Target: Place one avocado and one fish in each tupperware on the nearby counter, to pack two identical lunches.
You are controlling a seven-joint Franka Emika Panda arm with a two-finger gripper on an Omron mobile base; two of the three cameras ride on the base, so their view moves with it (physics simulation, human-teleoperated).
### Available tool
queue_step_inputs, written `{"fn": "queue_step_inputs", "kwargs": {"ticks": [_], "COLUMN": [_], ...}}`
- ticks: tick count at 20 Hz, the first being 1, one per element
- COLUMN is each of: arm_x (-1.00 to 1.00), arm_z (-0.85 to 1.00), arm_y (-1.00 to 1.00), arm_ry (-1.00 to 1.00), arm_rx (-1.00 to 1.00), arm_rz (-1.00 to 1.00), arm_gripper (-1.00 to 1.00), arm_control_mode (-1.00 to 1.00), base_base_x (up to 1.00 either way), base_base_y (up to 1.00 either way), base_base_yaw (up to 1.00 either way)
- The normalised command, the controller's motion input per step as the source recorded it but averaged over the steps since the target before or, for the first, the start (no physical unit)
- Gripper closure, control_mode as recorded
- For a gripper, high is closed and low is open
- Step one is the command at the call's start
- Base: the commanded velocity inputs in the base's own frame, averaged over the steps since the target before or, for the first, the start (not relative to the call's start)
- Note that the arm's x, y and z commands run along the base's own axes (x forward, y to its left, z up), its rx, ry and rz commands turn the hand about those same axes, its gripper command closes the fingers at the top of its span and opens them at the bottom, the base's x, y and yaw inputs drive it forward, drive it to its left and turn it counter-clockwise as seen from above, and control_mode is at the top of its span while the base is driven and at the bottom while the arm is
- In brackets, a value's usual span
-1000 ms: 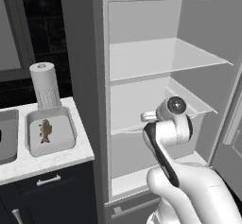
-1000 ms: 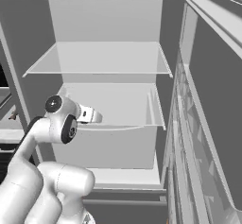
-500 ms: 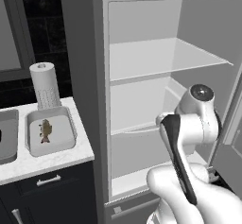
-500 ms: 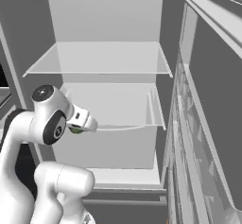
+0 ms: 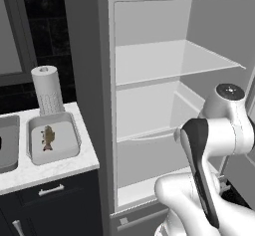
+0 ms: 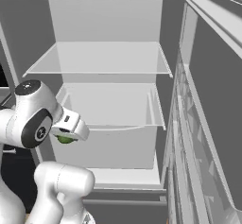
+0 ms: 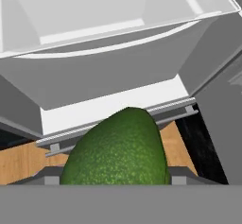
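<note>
Avocado (image 7: pixel 118 150): green, pebbled skin, large at the bottom middle of the hand view, set between the finger tips; in the right base view a sliver of green (image 6: pixel 65 139) shows under the hand.
Gripper (image 6: pixel 66 137): in front of the open fridge, level with the drawer, at the left of the right base view.
Jaws: partly spread and closed on the avocado, which sits between them.
Arm (image 5: pixel 219 130): white with a dark link, rising at the lower right of the left base view and bent in front of the fridge's lower half.
Fridge (image 5: pixel 149 21): door open, pale inside, with a glass shelf (image 5: pixel 169 60) above and a clear drawer (image 6: pixel 111 107) below it.
Fridge door (image 6: pixel 208 114): swung out to the right in the right base view, seen edge-on.
Fish (image 5: pixel 48 137): olive-brown, short, lying in the tray on the worktop, well apart from the gripper.
Tray (image 5: pixel 69 148): pale, rectangular with round corners, near the worktop's right end, just left of the fridge.
Worktop (image 5: pixel 55 168): white marbled stone, dark cabinet front with a handle beneath.
Paper roll (image 5: pixel 47 88): white, upright, just behind the tray.
Second tray: grey, at the left edge, beside the tray.
Floor (image 7: pixel 19 164): wooden planks, seen in the hand view under the fridge's base.
</note>
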Motion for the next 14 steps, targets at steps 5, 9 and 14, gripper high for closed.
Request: {"fn": "queue_step_inputs", "kwargs": {"ticks": [5,9,14], "arm_x": [0.0,-0.44,0.0], "arm_z": [0.0,0.0,0.0], "arm_y": [0.0,0.28,0.0], "arm_ry": [0.0,-0.07,0.0], "arm_rx": [0.0,0.0,0.0], "arm_rz": [0.0,0.04,0.0], "arm_gripper": [1.0,1.0,1.0], "arm_control_mode": [-1.0,-1.0,1.0], "base_base_x": [0.0,0.0,-0.97], "base_base_y": [0.0,0.0,0.96], "base_base_yaw": [0.0,0.0,0.17]}}
